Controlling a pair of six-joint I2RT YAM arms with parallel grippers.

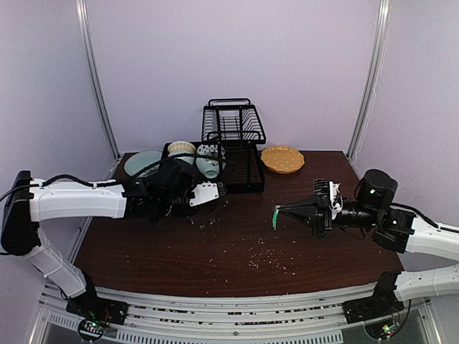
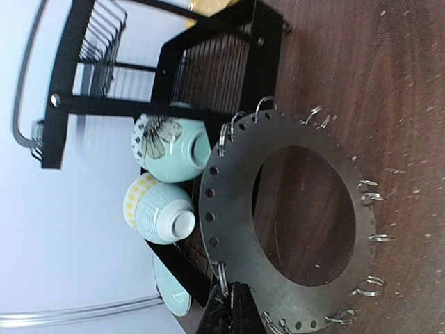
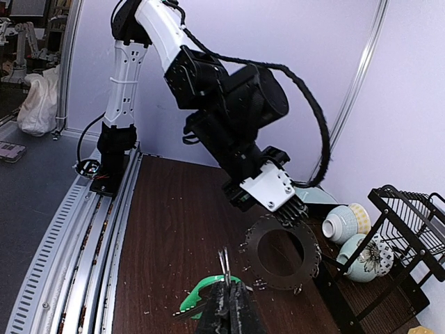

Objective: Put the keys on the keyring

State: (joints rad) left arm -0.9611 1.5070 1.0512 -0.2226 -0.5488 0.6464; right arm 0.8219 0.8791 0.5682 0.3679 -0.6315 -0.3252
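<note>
The keyring [image 2: 236,195] is a flat dark grey disc with a big hole and small wire loops round its rim. It is held up off the table, and my left gripper [image 2: 233,309] is shut on its rim next to one loop. From the right wrist view the keyring [image 3: 279,282] hangs under the left gripper [image 3: 290,211]. My right gripper [image 3: 228,296] is shut on a green-headed key [image 3: 198,296], and a thin wire loop [image 3: 224,261] stands up from its tips. The key [image 1: 275,218] is a short way right of the keyring, apart from it.
A black dish rack [image 1: 233,143] stands at the back with patterned bowls [image 1: 208,165] and a pale teal plate [image 1: 141,163] beside it. A yellow dish [image 1: 282,159] lies at the back right. Pale crumbs [image 1: 265,251] are scattered over the dark wooden table [image 1: 179,251].
</note>
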